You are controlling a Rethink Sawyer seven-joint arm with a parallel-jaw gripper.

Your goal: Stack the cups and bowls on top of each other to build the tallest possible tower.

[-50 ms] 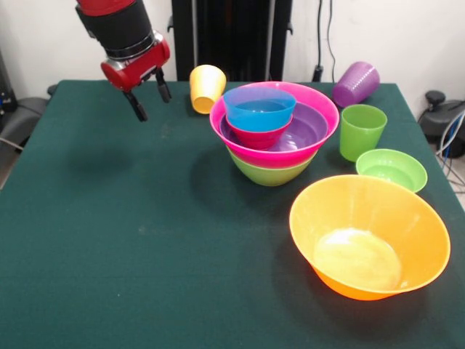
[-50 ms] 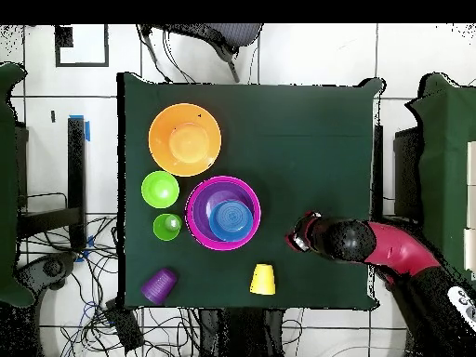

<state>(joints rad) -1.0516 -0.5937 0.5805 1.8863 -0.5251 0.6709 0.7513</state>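
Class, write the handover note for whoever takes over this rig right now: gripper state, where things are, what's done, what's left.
Gripper: open, empty, raised above the table.
Tower: green base, then pink, purple, red, blue bowl on top.
Loose: orange bowl and light green bowl, both upright; green cup upright; yellow cup and purple cup on their sides.
Done: five bowls nested.
Left: two bowls, three cups.

There were three cups: one yellow, one purple, one green. Seven bowls were visible: five nested in a stack, plus a small green one and a large orange one.
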